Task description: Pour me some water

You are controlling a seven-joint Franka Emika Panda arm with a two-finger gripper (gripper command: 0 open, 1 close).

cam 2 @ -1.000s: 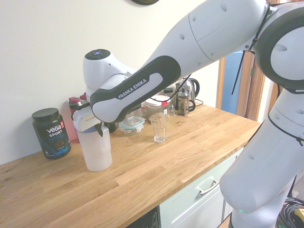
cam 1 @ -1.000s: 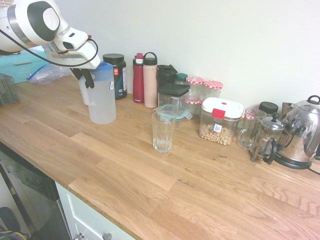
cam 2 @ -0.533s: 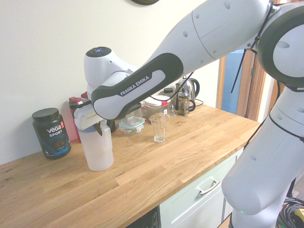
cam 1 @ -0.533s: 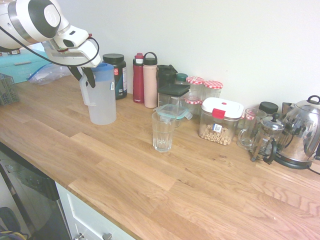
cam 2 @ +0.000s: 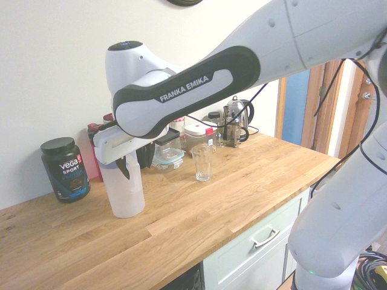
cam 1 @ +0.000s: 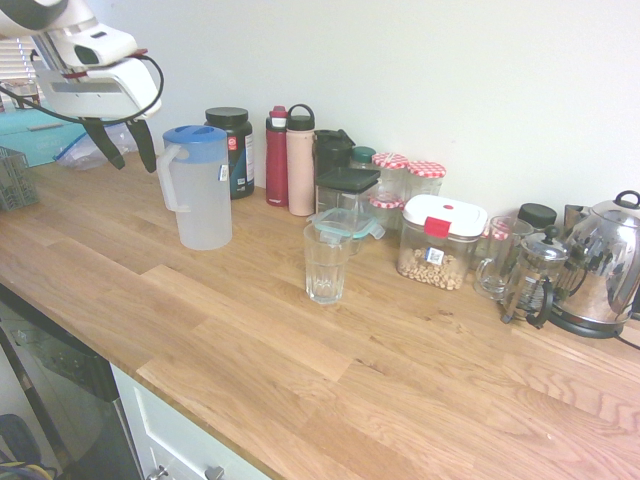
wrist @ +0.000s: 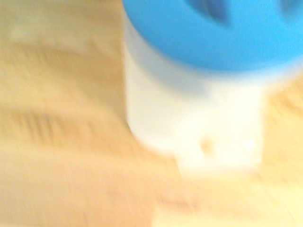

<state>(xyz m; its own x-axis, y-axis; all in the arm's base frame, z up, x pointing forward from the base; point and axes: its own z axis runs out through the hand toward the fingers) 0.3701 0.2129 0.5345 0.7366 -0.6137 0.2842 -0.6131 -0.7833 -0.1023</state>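
A translucent white water pitcher with a blue lid stands upright on the wooden counter, its handle facing left. My gripper hangs open just left of the handle and slightly above it, touching nothing. An empty clear glass stands to the pitcher's right, well apart from it. From the other side, the gripper hovers by the pitcher, with the glass further along. The wrist view is blurred and shows the pitcher from above.
Along the wall stand a black tub, a red bottle, a pink bottle, several jars and lidded containers, a French press and a kettle. A teal box lies at the far left.
The gripper has opened and let go of the pitcher's handle, then drawn up and away to the left. The pitcher stays standing in the same place.
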